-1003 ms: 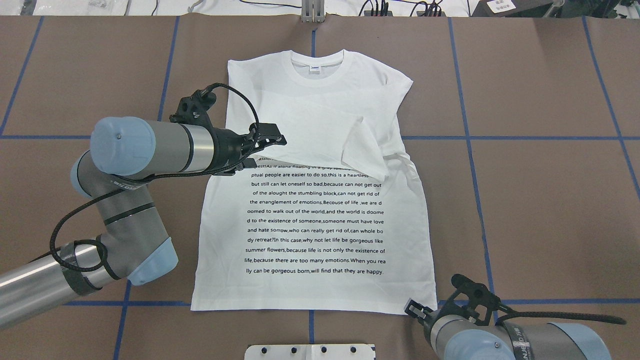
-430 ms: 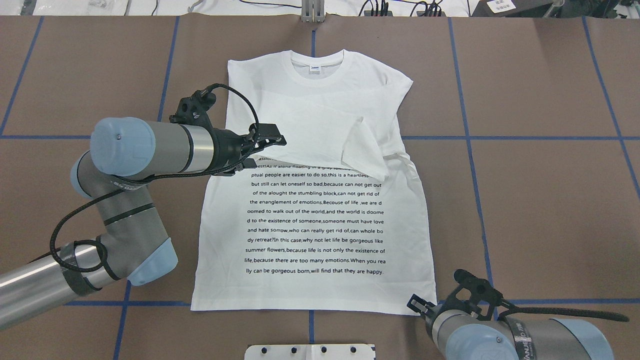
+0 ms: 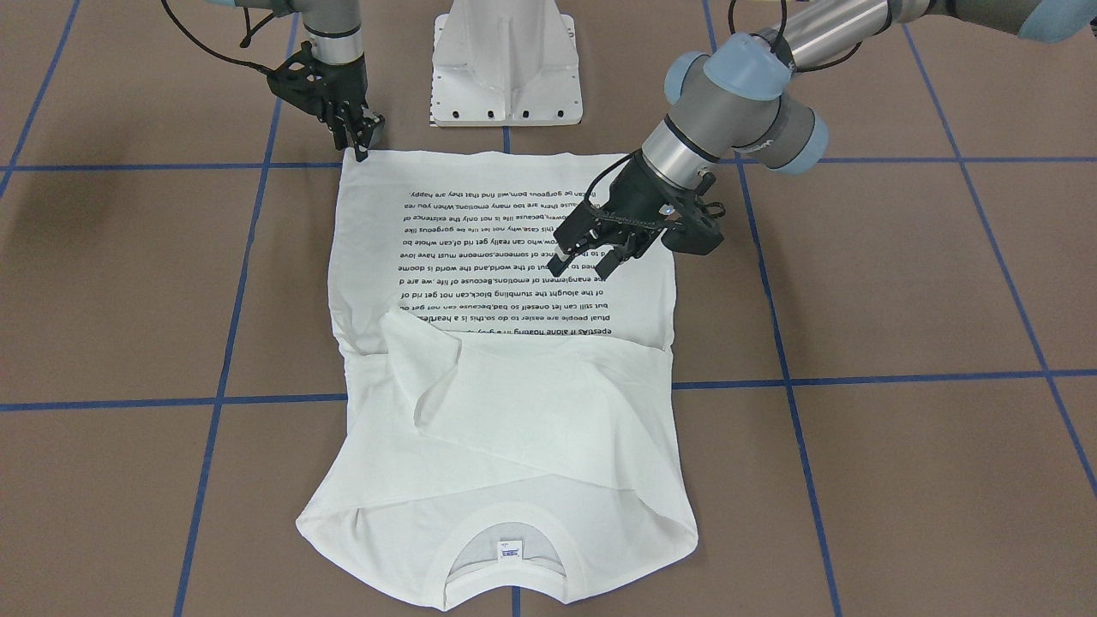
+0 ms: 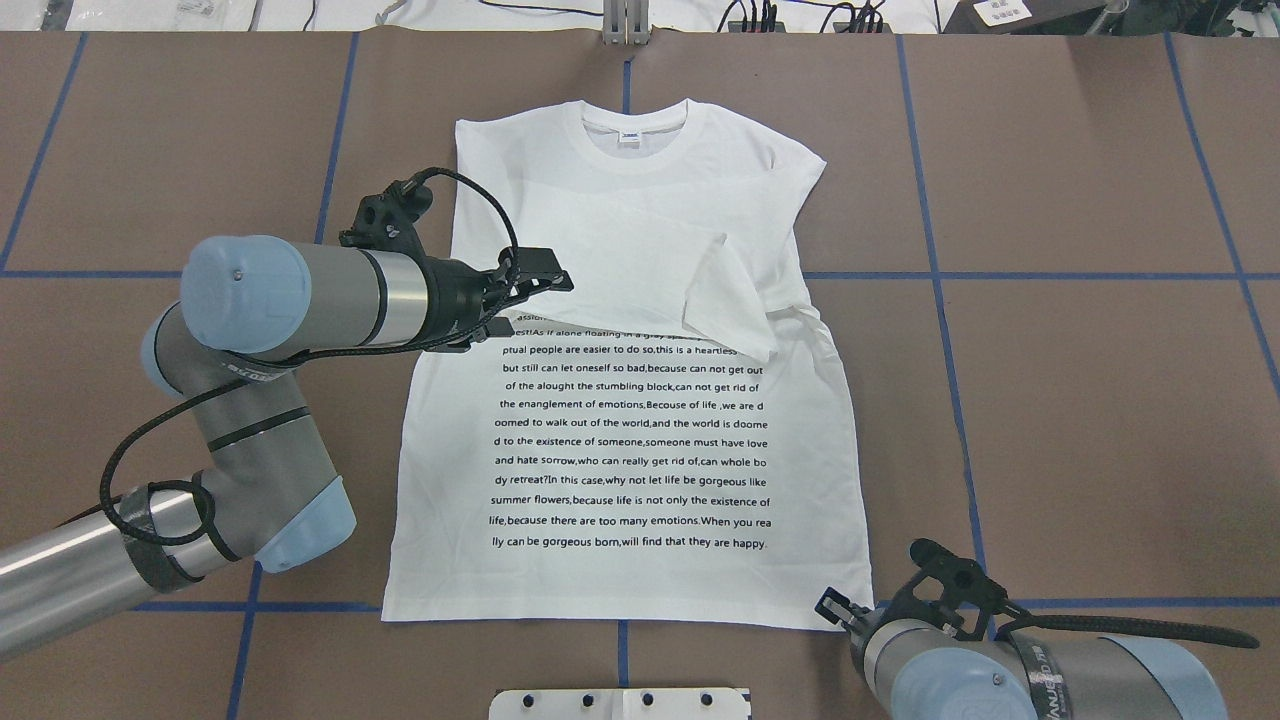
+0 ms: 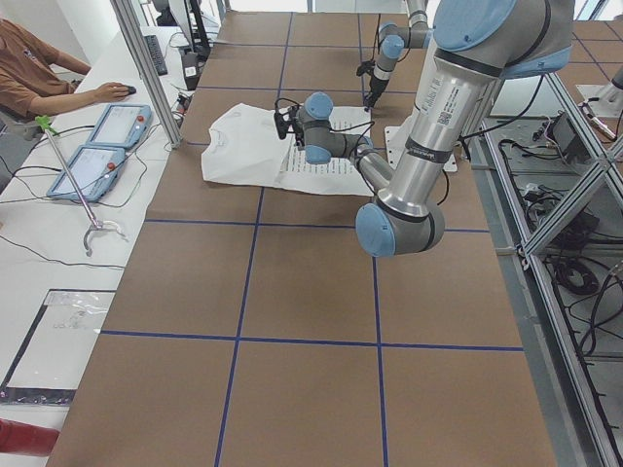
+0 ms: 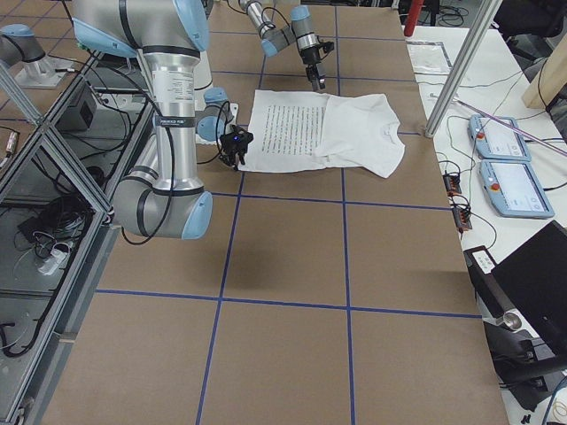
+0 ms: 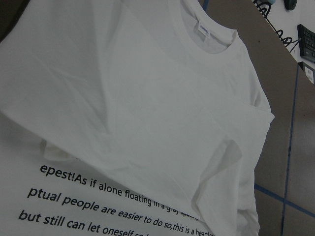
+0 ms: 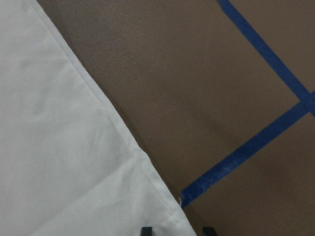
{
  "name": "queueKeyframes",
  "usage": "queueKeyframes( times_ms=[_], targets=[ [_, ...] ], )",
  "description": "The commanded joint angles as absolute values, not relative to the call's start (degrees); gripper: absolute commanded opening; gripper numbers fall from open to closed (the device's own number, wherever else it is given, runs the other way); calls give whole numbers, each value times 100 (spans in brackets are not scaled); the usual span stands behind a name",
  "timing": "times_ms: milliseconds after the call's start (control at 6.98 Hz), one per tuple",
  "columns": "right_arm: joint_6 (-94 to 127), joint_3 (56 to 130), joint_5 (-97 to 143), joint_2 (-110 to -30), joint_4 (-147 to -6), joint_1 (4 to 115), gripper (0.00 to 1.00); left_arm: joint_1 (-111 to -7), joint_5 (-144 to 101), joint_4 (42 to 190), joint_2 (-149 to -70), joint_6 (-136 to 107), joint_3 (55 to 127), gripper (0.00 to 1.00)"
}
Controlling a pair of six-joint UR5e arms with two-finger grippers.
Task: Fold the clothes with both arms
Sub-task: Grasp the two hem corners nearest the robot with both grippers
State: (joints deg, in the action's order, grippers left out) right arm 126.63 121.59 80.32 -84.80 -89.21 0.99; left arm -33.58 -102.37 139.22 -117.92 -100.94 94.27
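T-shirt (image 4: 640,420) unmoved, right claw (image 3: 361,146) shifted slightly

T-shirt (image 4: 632,372), black text block (image 4: 630,443), legible overhead. E.g. "but still can let oneself so bad,because can not get out"; last line "lly can be gorgeous born,will find that they are happy." Upside down in the front-facing view. Neck label (image 4: 628,138): too small to read.

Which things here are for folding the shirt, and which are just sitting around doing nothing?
For the job:
white cotton T-shirt with black printed text
black two-finger left gripper, open above it
black two-finger right gripper, closing at its hem corner

Just lying about:
white metal pedestal base
two blue-edged control tablets on the side desk
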Motion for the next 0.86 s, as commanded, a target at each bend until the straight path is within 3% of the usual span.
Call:
queueKeyframes(
  times_ms=[0, 287, 716],
  targets=[
    [12709, 12182, 8051, -8473, -8921, 166, 0, -3357, -10230, 13922, -11777, -10134, 9448, 99],
    [12709, 12409, 8077, -8490, -8921, 228, 0, -3227, -10213, 13521, -11499, -10186, 9902, 99],
    [12709, 12533, 8086, -8525, -8921, 316, 0, -1676, -8934, 10694, -10700, -10682, 11326, 99]
  ],
)
